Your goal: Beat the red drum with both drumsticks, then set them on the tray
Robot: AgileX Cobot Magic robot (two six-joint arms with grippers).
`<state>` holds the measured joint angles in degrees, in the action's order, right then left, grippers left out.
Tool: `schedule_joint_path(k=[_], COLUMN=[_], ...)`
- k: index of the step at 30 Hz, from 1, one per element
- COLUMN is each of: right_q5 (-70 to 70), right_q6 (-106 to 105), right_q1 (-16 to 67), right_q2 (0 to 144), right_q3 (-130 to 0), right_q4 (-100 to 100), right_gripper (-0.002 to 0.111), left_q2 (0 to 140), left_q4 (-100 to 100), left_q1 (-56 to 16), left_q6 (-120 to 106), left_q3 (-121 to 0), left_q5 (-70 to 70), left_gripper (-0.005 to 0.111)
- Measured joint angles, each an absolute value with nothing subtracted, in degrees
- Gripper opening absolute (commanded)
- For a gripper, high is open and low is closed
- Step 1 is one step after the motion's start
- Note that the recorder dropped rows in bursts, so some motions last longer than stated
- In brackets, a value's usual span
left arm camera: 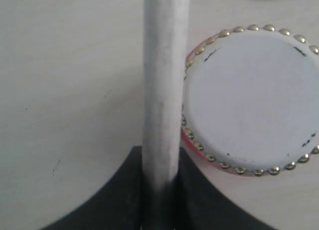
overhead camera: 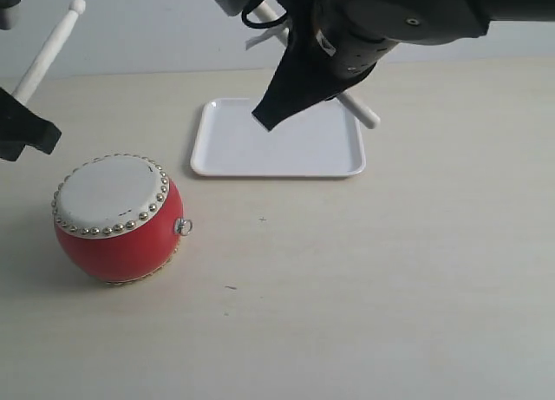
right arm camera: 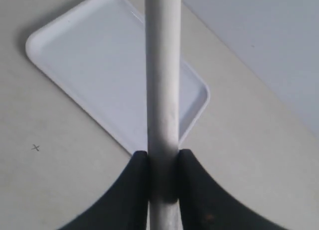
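The red drum with its cream skin and brass studs stands on the table at the front left. My left gripper is at the far left edge, behind the drum and above the table, shut on one drumstick that slants up and away. In the left wrist view that drumstick passes beside the drum's skin, clamped at the left gripper. My right gripper hovers over the white tray, shut on the other drumstick. The right wrist view shows this drumstick crossing above the tray, pinched in the right gripper.
The pale tabletop stretches to the right and front of the drum. A light wall rises behind the table's back edge. The right arm's dark body fills the top right of the exterior view.
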<state>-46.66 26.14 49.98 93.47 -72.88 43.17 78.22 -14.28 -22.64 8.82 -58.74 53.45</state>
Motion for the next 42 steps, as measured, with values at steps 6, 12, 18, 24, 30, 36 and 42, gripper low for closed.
schedule_joint_path(k=[6,12,18,24,30,36,42], right_q5=[-52.0,-60.6,-62.8,-59.3,-56.4,-54.2,-53.8], right_q6=[9.4,-10.9,-24.5,-28.3,-29.0,-29.0,-29.0], right_q1=[49.5,49.4,49.4,49.4,49.4,49.4,49.4], right_q2=[93.7,94.3,95.6,97.7,102.4,104.0,101.9], right_q3=[-77.8,-78.9,-78.9,-78.9,-78.9,-78.9,-78.9], right_q4=[35.7,20.0,10.7,6.8,5.9,5.2,4.5], right_gripper=[0.0,0.0,0.0,0.0,0.0,0.0,0.0], left_q2=[78.0,75.2,67.6,61.3,59.1,59.0,59.0], left_q4=[-9.2,-6.1,-5.4,-8.6,-18.9,-19.3,-19.4], left_q1=[-22.6,-22.9,-28.6,-36.2,-36.9,-37.0,-37.0], left_q6=[8.8,9.4,12.8,15.7,20.9,16.7,7.0], left_q3=[-57.3,-49.8,-45.3,-44.9,-43.6,-38.9,-36.5], left_q5=[54.1,53.8,55.8,67.9,69.6,69.8,67.7], left_gripper=[0.0,0.0,0.0,0.0,0.0,0.0,0.0])
